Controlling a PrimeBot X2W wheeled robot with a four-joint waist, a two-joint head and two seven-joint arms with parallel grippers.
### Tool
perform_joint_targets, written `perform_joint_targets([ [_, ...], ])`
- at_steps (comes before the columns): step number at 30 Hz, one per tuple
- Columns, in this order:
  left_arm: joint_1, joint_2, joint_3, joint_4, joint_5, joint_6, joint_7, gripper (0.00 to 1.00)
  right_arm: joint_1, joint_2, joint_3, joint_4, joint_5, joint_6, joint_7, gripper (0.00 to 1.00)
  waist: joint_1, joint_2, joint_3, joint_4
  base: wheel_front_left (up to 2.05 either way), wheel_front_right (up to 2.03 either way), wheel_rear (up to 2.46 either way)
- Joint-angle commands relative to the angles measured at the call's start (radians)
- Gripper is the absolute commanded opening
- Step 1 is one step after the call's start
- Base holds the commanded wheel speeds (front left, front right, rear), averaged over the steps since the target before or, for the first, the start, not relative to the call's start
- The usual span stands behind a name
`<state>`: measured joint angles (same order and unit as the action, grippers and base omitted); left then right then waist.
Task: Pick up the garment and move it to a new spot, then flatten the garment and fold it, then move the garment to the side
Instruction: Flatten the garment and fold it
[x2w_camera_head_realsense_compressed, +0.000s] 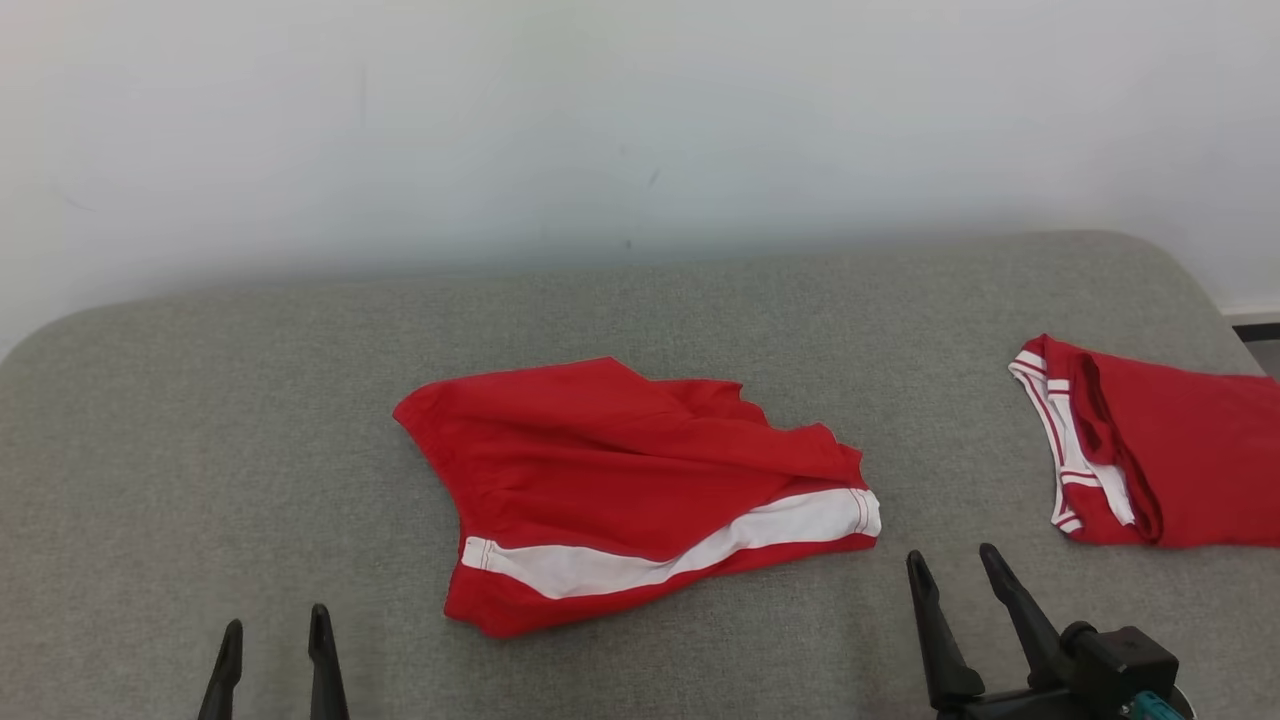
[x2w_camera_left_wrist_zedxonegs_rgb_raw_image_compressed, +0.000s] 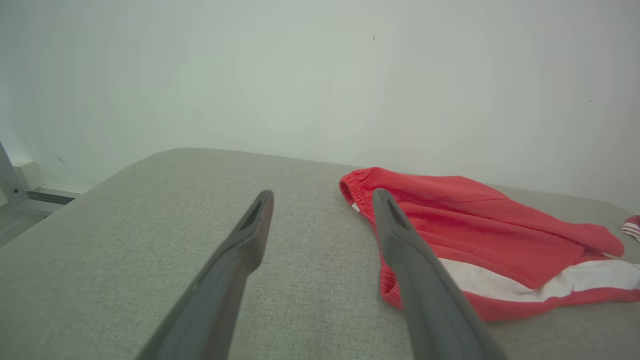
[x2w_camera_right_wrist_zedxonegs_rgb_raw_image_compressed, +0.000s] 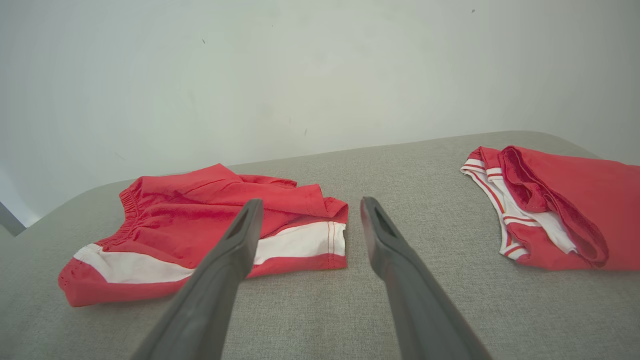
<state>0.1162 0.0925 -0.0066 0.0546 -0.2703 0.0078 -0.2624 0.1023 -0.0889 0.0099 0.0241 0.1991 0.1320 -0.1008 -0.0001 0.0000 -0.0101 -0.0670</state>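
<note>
At frame centre, rumpled garment (x2w_camera_head_realsense_compressed: 640, 490) lies free on table (x2w_camera_head_realsense_compressed: 200, 400); left gripper (x2w_camera_head_realsense_compressed: 276, 618), right gripper (x2w_camera_head_realsense_compressed: 950, 552) low either side, fingers apart for pickup

Looks forward and down from the head, well above the grey tabletop (x2w_camera_head_realsense_compressed: 200, 420), across to the white wall (x2w_camera_head_realsense_compressed: 640, 120), with left fingers (x2w_camera_head_realsense_compressed: 322, 665) and right fingers (x2w_camera_head_realsense_compressed: 938, 640) at the bottom edge. Sits low and close over the tabletop at each wrist, facing along those fingers toward the same wall. Shares the shorts (x2w_camera_head_realsense_compressed: 620, 470) across all three views, the top (x2w_camera_head_realsense_compressed: 1180, 450) best between head and right wrist.
</note>
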Motion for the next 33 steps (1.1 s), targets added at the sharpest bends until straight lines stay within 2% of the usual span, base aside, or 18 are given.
perform_joint_targets([
  [1, 0.015, -0.002, 0.013, 0.003, 0.019, -0.009, -0.002, 1.0, -0.008, -0.012, -0.002, 0.011, 0.005, -0.002, -0.012, 1.0, 0.0001, 0.0, -0.011, 0.01, 0.0, 0.0, 0.0],
  [7, 0.04, -0.005, 0.052, 0.036, 0.056, -0.052, -0.003, 1.0, -0.027, -0.045, -0.003, 0.075, 0.018, -0.002, -0.052, 1.0, 0.0001, 0.0, -0.034, 0.032, 0.0, 0.0, 0.0],
  [14, 0.031, -0.013, 0.061, 0.079, 0.07, -0.084, -0.003, 1.0, -0.04, -0.053, 0.003, 0.119, 0.028, -0.002, -0.069, 1.0, 0.0001, 0.0, -0.048, 0.055, 0.0, 0.0, 0.0],
  [33, 0.02, -0.036, 0.072, 0.131, 0.083, -0.11, -0.003, 1.0, -0.043, -0.032, 0.013, 0.137, 0.026, -0.002, -0.034, 1.0, 0.0001, 0.0, -0.04, 0.027, 0.0, 0.0, 0.0],
])
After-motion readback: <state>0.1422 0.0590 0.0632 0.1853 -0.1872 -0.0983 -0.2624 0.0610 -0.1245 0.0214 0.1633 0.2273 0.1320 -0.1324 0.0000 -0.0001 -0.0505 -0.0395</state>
